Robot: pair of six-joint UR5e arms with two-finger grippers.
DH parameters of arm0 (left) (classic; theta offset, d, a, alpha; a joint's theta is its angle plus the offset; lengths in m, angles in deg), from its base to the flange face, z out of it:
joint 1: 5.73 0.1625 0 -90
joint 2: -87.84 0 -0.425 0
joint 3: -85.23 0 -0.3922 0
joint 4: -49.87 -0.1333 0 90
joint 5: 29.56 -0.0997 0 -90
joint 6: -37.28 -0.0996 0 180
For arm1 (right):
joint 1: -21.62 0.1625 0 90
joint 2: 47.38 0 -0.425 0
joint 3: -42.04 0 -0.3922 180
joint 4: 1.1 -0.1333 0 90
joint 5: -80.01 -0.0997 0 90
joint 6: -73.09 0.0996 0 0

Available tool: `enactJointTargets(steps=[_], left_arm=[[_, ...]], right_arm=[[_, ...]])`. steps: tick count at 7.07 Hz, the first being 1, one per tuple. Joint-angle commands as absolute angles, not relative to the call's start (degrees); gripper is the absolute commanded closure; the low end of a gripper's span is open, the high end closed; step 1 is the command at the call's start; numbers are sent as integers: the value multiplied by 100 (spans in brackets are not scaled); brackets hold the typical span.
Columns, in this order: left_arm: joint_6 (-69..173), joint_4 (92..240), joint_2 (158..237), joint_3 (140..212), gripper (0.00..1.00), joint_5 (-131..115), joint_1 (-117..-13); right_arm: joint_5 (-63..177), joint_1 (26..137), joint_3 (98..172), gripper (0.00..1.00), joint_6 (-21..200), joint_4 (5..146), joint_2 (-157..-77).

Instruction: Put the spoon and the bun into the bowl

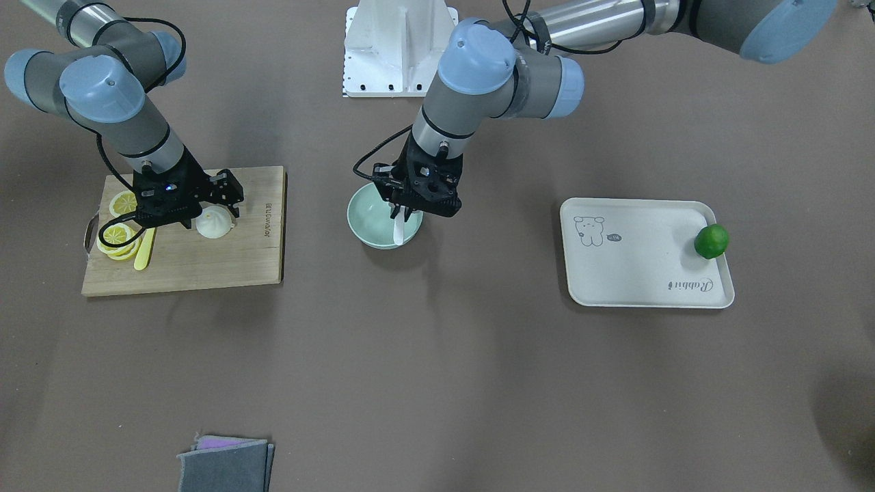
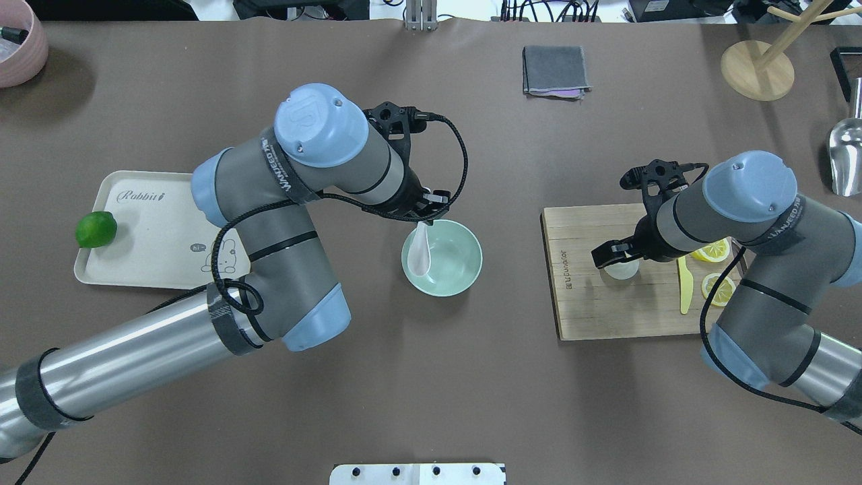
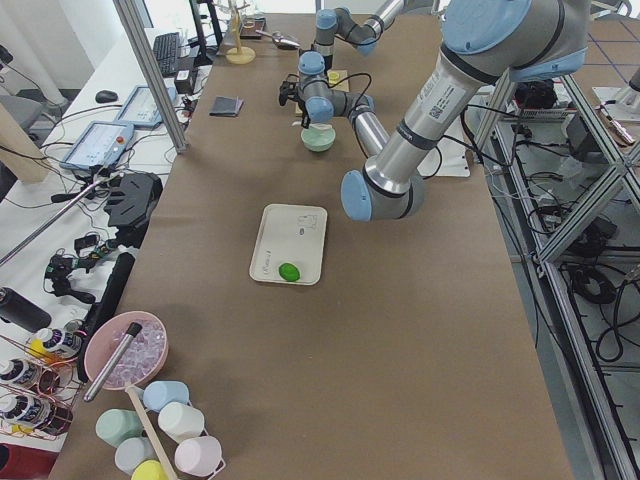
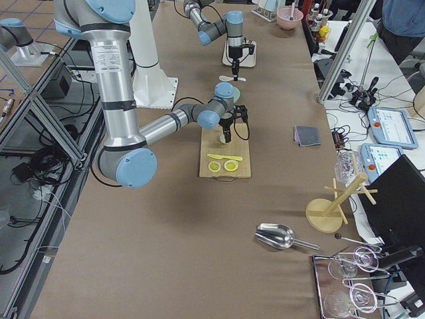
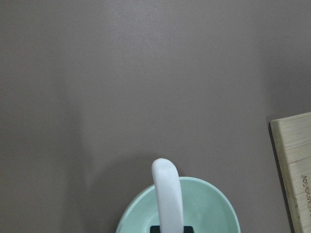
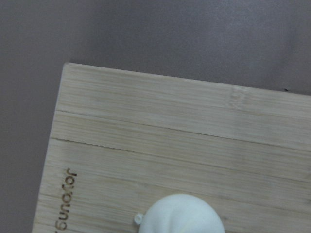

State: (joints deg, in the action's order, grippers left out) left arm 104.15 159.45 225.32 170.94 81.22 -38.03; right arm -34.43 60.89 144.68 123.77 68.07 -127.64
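Holding the spoon point(image 2: 420, 250) above the bowl point(image 2: 465, 271), jaws of the left gripper point(image 2: 427, 222) need only part; right gripper point(image 2: 617, 259) hovers over the bun point(image 2: 626, 271) at three o'clock, jaws' state unclear.

Seen from overhead, a brown-covered table point(image 2: 431, 391) carries a mint-green bowl point(image 2: 465, 279) near its centre. A wooden cutting board point(image 2: 592, 310) lies at 3 o'clock, well apart from the bowl. A cream tray point(image 2: 148, 242) printed "Rabbit" lies at 9 o'clock. A folded grey cloth point(image 2: 555, 67) sits near the far edge at about 1 o'clock. Further right, at 2 o'clock, stands the round base of a wooden rack point(image 2: 757, 70), with a metal scoop point(image 2: 846, 158) by the table's edge. A pink bowl point(image 2: 23, 64) occupies the 10 o'clock corner, and a white mounting plate point(image 2: 417, 473) sits at 6 o'clock.
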Motion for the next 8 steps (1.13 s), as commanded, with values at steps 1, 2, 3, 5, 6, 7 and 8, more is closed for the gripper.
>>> enactJointTargets(steps=[1, 2, 3, 5, 6, 7, 8], left_arm=[[10478, 16114, 22645, 16917, 100, 7837, -3676], [10496, 16183, 22793, 16708, 100, 7828, -3676], [10627, 16497, 22803, 16541, 100, 7828, -3632], [10645, 16694, 22777, 16512, 66, 7671, -3483], [10628, 16668, 22777, 16521, 2, 7661, -3482], [10619, 16676, 22768, 16547, 2, 7661, -3491], [10628, 16668, 22663, 16739, 2, 7670, -3561]], right_arm=[[-3408, 6055, 14391, 32, 12380, 6807, -12701], [-3408, 6055, 14408, 54, 12380, 6807, -12701], [-3408, 6064, 14426, 78, 12380, 6807, -12709], [-3416, 6073, 14443, 100, 12380, 6807, -12701], [-3442, 6099, 14487, 100, 12389, 6807, -12666], [-3469, 6134, 14557, 100, 12415, 6807, -12657], [-3487, 6134, 14740, 100, 12555, 6816, -12648]])
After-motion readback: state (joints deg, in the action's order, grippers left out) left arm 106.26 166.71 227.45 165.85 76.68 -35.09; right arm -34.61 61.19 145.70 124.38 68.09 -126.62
